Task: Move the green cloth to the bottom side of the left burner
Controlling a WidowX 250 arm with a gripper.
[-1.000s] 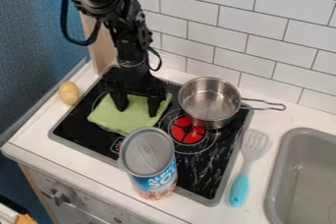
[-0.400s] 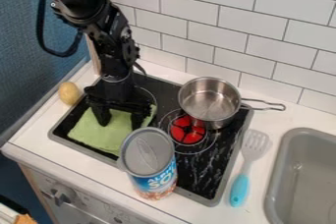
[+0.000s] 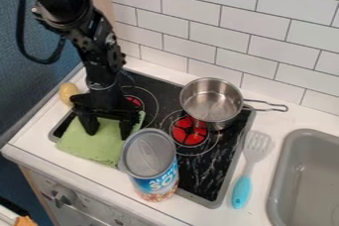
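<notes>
- My hand (image 3: 107,135) is spread on the green cloth (image 3: 90,149).
- The black stove (image 3: 198,173) lies on the white table (image 3: 297,113).
- One white tiled wall (image 3: 232,34) stands behind.

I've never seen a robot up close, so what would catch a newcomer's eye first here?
Probably the black robot arm at the upper left, its jaws apart and down on the green cloth at the near left corner of the stovetop. Next, the bright red right-hand burner by the steel saucepan, then the tall can at the stovetop's front edge.
</notes>
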